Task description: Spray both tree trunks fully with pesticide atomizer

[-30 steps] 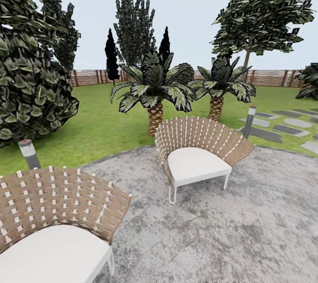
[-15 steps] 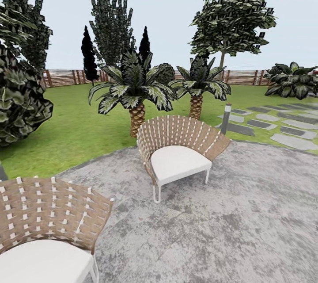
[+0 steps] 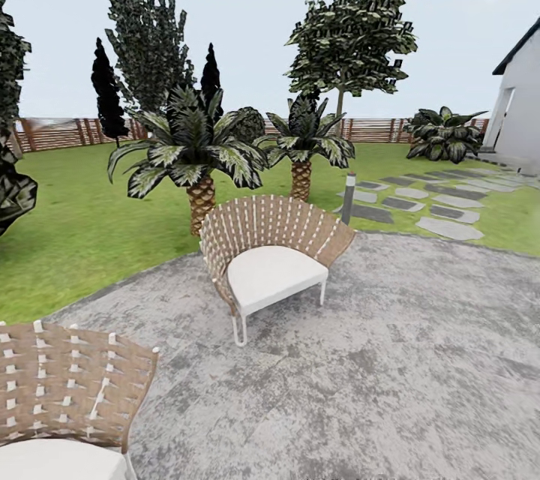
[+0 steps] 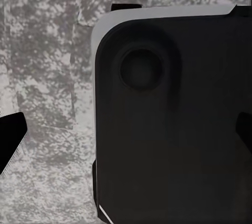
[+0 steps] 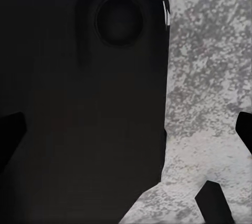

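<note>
The pesticide atomizer is out of view. Across the garden lawn (image 3: pixel 90 225), near the slatted fence (image 3: pixel 52 133), stand a tall dark-leaved tree (image 3: pixel 146 30) and a broad-crowned tree (image 3: pixel 349 34). Their trunks are mostly hidden behind two short palms, and I cannot tell if they are the task's trees. In the left wrist view my left gripper (image 4: pixel 126 140) is open, its dark fingertips (image 4: pixel 10 140) far apart, over the robot's dark base and mottled grey paving. In the right wrist view my right gripper (image 5: pixel 126 135) is open too, with nothing between its fingers.
I am on a grey stone patio (image 3: pixel 390 360). A woven chair with a white cushion (image 3: pixel 266 259) stands ahead and another woven chair (image 3: pixel 67 397) is close at the lower left. Palms (image 3: pixel 196 157), a bollard lamp (image 3: pixel 347 199), stepping stones (image 3: pixel 442 210) and a white house wall (image 3: pixel 521 105) lie beyond.
The head view has swung to the right, so the chairs, palms and trees sit further left in the picture. The white house wall has come into view at the right edge.
</note>
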Tool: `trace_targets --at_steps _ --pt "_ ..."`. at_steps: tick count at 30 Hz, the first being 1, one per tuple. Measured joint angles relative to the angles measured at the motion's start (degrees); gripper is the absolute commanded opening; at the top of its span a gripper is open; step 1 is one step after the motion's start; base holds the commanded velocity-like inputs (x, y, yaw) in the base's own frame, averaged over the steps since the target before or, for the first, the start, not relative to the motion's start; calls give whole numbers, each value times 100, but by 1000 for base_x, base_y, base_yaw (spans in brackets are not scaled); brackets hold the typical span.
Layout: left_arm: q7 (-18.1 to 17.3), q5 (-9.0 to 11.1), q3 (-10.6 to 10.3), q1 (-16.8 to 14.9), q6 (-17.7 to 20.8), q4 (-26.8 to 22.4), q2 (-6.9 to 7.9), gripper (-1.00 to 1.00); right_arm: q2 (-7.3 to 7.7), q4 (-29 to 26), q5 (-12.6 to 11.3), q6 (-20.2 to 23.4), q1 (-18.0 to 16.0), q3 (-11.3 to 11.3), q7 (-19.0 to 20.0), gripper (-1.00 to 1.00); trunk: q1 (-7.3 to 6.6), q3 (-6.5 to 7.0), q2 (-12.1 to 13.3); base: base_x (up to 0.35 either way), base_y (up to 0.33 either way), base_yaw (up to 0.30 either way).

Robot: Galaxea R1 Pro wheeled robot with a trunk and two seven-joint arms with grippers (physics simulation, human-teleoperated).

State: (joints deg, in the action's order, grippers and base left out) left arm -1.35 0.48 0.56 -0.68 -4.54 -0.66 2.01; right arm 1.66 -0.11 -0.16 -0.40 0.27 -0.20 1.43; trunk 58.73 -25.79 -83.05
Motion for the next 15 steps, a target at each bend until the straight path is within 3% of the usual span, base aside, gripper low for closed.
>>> trace_targets --at_steps 15 --pt "0 0 13 0 6 -4 0 100 0 -2 0 0 0 -2 0 100 0 0 0 0 0 -284"
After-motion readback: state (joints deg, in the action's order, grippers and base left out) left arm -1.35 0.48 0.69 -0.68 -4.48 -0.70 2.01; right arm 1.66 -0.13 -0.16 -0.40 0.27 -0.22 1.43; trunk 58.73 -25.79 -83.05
